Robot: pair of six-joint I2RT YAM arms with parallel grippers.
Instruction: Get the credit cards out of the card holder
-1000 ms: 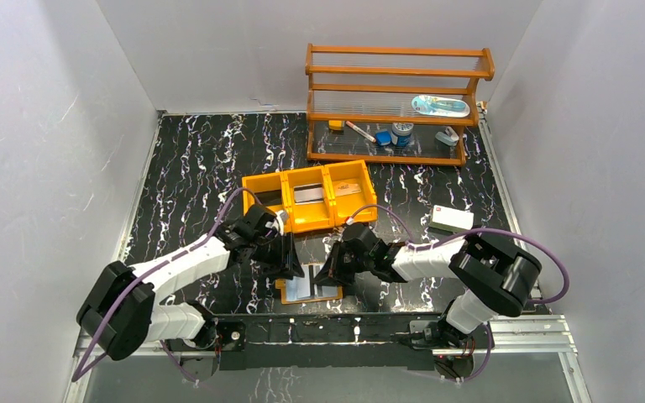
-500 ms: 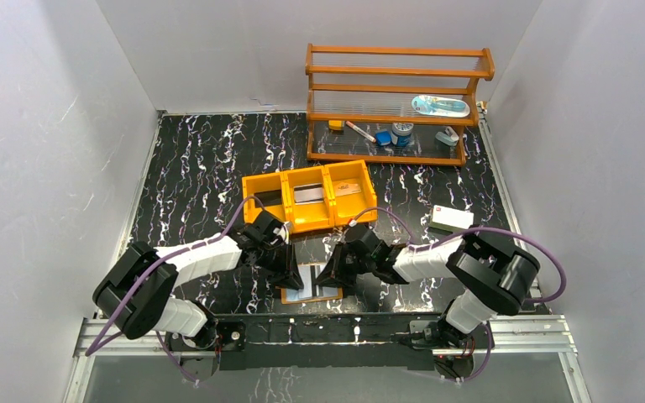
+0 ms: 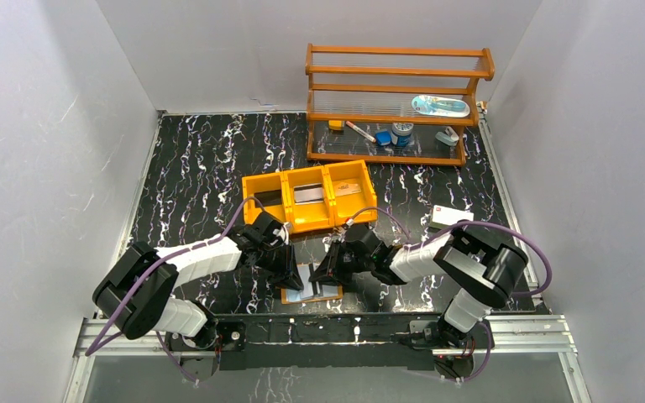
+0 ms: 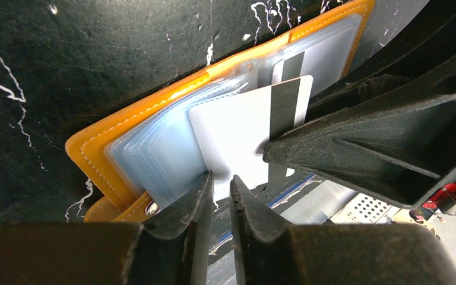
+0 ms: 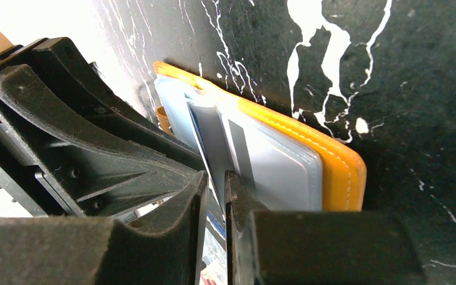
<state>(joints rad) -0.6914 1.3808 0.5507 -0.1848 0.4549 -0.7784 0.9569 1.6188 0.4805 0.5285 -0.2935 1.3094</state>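
Observation:
The orange card holder point(image 3: 312, 292) lies open near the table's front edge, its pale blue pockets up point(image 4: 154, 154) point(image 5: 285, 166). A white credit card with a dark stripe point(image 4: 231, 130) sticks halfway out of a pocket. Seen nearly edge-on in the right wrist view, the card point(image 5: 211, 142) runs into the narrow gap of my right gripper point(image 5: 215, 178) point(image 3: 326, 275) and lies against one finger, with a slit beside it. My left gripper point(image 4: 219, 181) point(image 3: 292, 275) hovers at the card's lower edge, jaws a narrow slit apart with nothing clamped.
An orange three-compartment tray point(image 3: 332, 215) behind the holder has a flat card in each bin. A white box with a red mark point(image 3: 451, 219) lies at the right. A wooden shelf point(image 3: 395, 101) stands at the back. The metal front rail point(image 3: 327, 323) runs just below the holder.
My left gripper has moved down onto the card holder and its jaws have narrowed. My right gripper's jaws have eased apart around the card.

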